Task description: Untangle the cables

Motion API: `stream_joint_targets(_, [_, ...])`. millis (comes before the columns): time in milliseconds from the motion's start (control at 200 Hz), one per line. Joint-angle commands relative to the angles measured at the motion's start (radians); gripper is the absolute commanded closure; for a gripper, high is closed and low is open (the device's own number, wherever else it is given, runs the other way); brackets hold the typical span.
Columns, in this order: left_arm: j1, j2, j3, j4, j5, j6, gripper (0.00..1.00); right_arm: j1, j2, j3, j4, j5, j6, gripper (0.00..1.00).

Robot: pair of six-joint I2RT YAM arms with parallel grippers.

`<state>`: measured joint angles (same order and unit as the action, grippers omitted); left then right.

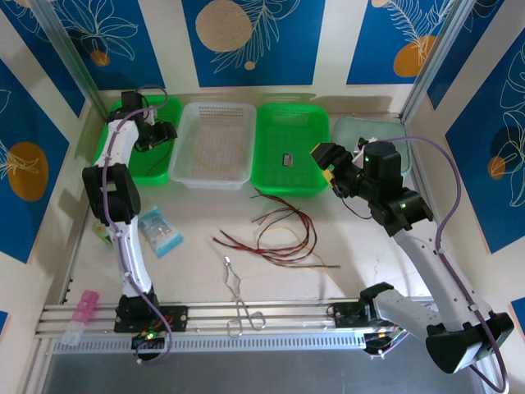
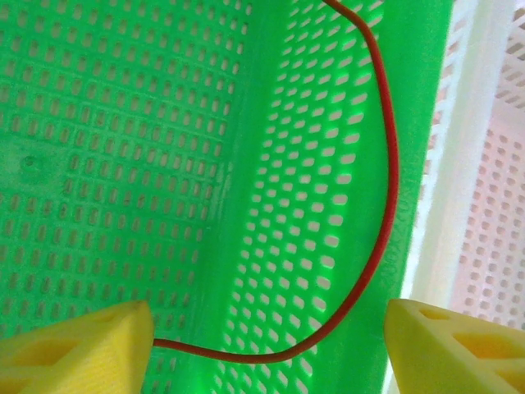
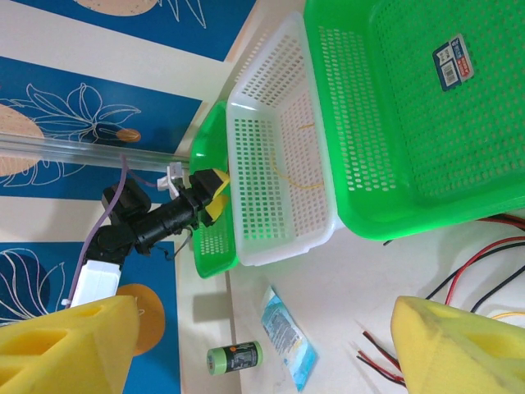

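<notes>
Several thin cables (image 1: pixel 283 234) in red, black, dark brown and yellow lie in loose crossing curves on the table's middle; their ends also show in the right wrist view (image 3: pixel 492 271). One red cable (image 2: pixel 385 205) curves along the wall of the far-left green basket (image 2: pixel 107 164), and its end meets the left finger. My left gripper (image 2: pixel 269 328) hangs over that basket (image 1: pixel 160 131), jaws part open. A thin yellow cable (image 3: pixel 299 180) lies in the white basket. My right gripper (image 1: pixel 326 162) hovers open and empty by the middle green basket's right corner (image 3: pixel 267 328).
Three baskets line the back: left green (image 1: pixel 176 107), white (image 1: pixel 215 176), middle green (image 1: pixel 291 187) with a sticker. Metal forceps (image 1: pixel 238 295) lie near the front rail. A blue packet (image 1: pixel 160 232) and a green roll (image 3: pixel 234 358) sit at the left.
</notes>
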<state>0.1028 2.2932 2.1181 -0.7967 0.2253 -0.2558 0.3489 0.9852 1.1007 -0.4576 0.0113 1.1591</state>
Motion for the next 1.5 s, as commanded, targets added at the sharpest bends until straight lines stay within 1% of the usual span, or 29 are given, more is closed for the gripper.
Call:
stream_joint_targets(0, [-0.005, 0.008, 0.019, -0.030, -0.033, -0.021, 0.27, -0.005, -0.024, -0.003, -0.002, -0.006, -0.006, 0.19])
stream_joint_targets(120, [-0.004, 0.014, 0.041, -0.013, -0.006, -0.046, 0.33, -0.007, -0.037, -0.004, -0.014, 0.001, -0.009, 0.19])
stream_joint_targets(205, [-0.003, 0.033, 0.070, -0.029, 0.000, -0.049, 0.34, -0.010, -0.042, -0.007, -0.018, 0.005, -0.010, 0.19])
stream_joint_targets(720, [0.011, 0.086, 0.090, -0.062, -0.037, -0.043, 0.33, -0.021, -0.036, -0.002, -0.018, -0.008, -0.013, 0.19])
stream_joint_targets(986, [0.017, 0.051, 0.064, -0.030, 0.030, -0.051, 0.31, -0.022, -0.025, -0.005, -0.008, -0.012, -0.009, 0.19])
stream_joint_targets(1101, [0.015, -0.021, 0.033, -0.005, 0.031, -0.051, 0.30, -0.021, -0.014, -0.007, -0.011, -0.024, -0.018, 0.19])
stream_joint_targets(1211, [0.014, -0.121, -0.010, 0.021, 0.016, -0.041, 0.29, -0.015, -0.018, -0.019, -0.058, -0.002, -0.036, 0.20])
stream_joint_targets(1336, [0.011, -0.240, -0.063, 0.004, 0.010, -0.005, 0.26, 0.016, -0.042, -0.046, -0.155, 0.083, -0.068, 0.21])
stream_joint_targets(1406, [0.004, -0.318, -0.136, 0.015, 0.014, 0.015, 0.26, 0.045, -0.058, -0.080, -0.210, 0.141, -0.065, 0.22])
stream_joint_targets(1496, [-0.010, -0.424, -0.242, 0.018, 0.009, 0.030, 0.26, 0.093, -0.073, -0.129, -0.287, 0.201, -0.022, 0.23])
